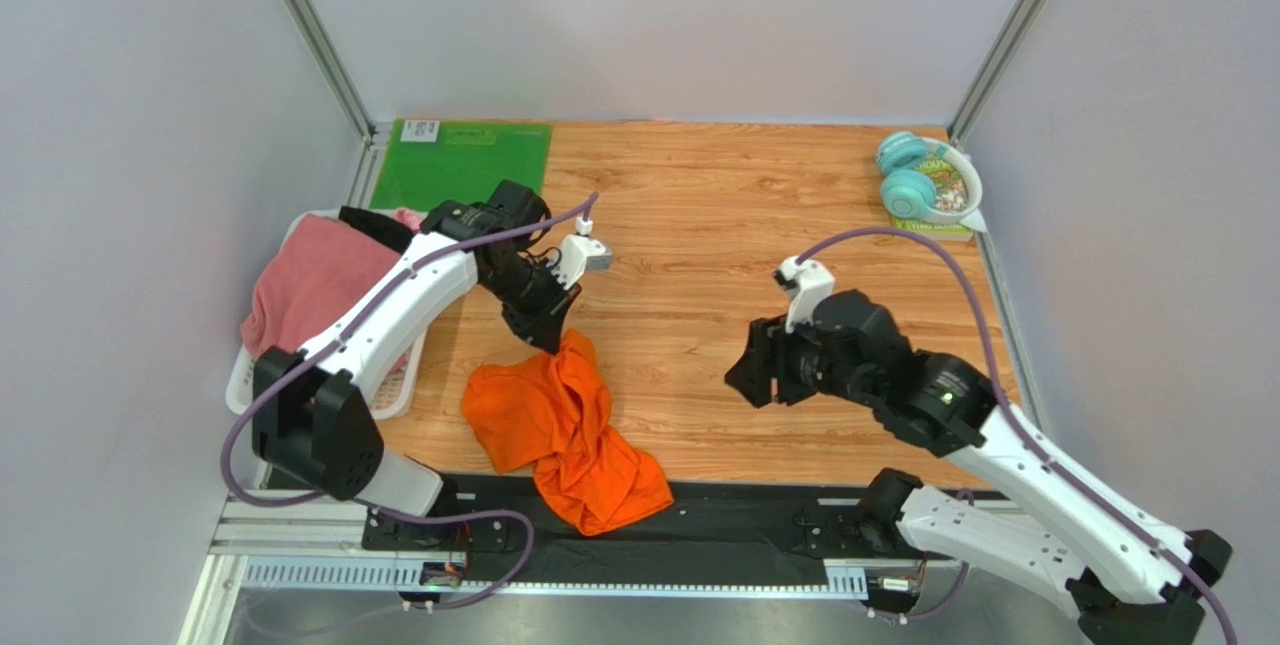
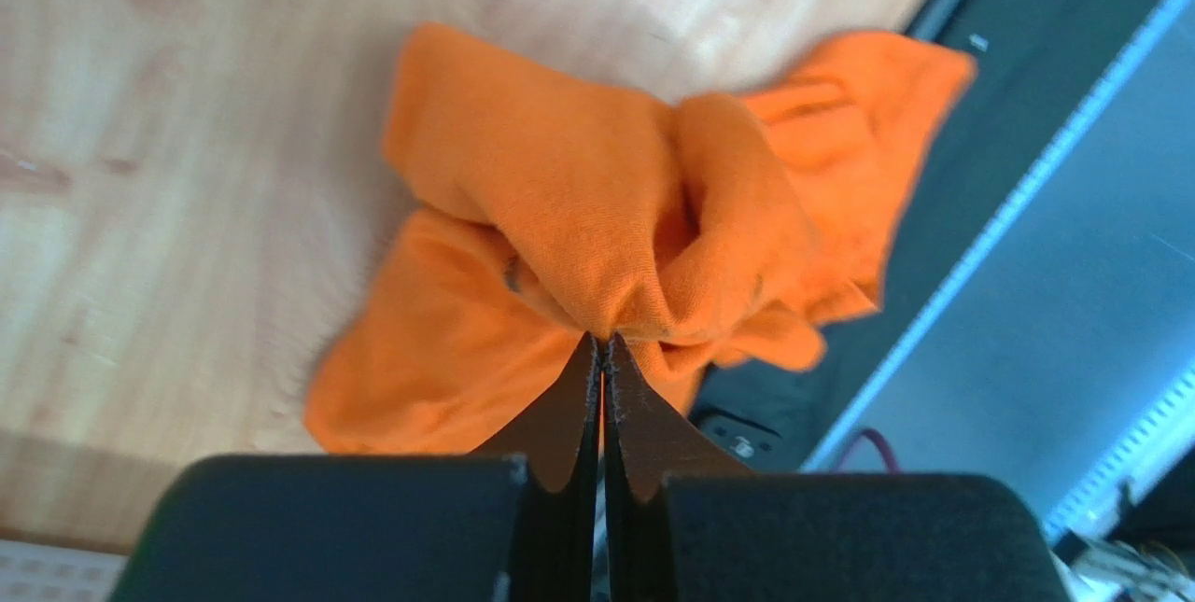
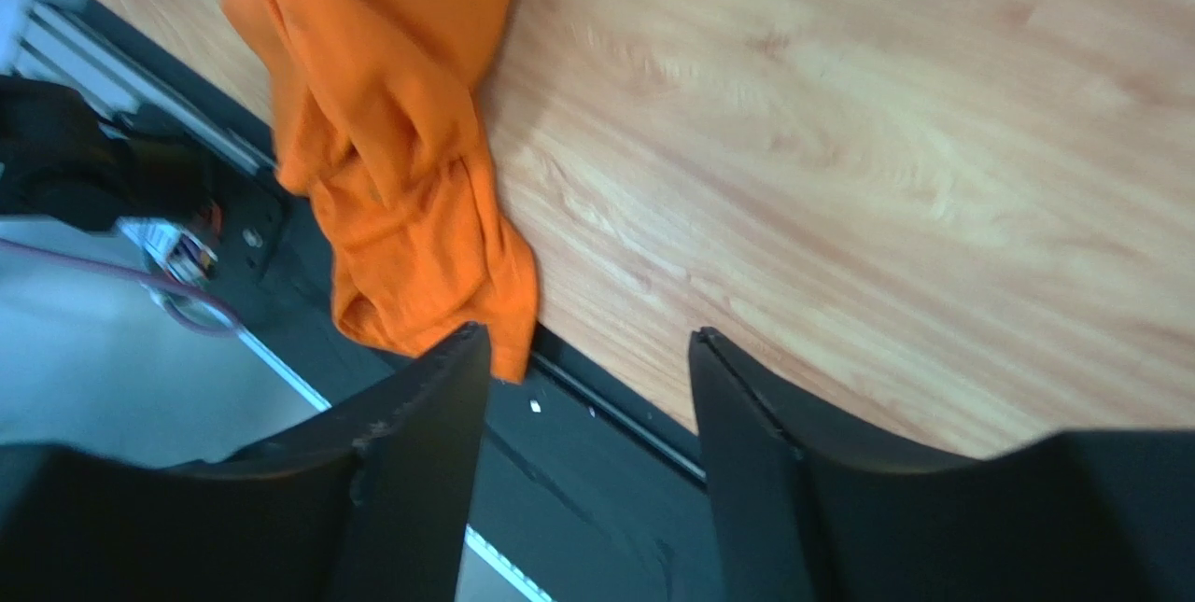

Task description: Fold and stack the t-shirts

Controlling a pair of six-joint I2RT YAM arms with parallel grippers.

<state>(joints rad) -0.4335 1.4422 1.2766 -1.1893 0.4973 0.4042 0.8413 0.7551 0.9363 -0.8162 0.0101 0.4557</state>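
Observation:
The bright orange t-shirt (image 1: 559,428) lies crumpled at the table's near edge, its lower part hanging over the black base rail. My left gripper (image 1: 556,336) is shut on a bunched fold at the shirt's top, as the left wrist view shows (image 2: 603,338) with orange cloth (image 2: 589,224) pinched between the tips. My right gripper (image 1: 747,371) is open and empty above bare wood, right of the shirt; its wrist view (image 3: 586,350) shows the shirt (image 3: 386,140) at upper left. The dusty pink t-shirt (image 1: 308,282) and a black one (image 1: 379,225) lie in the basket.
A white basket (image 1: 394,387) stands at the table's left edge. A flat green mat (image 1: 463,161) lies at the back left. Teal headphones (image 1: 920,180) sit at the back right. The black base rail (image 1: 721,518) runs along the near edge.

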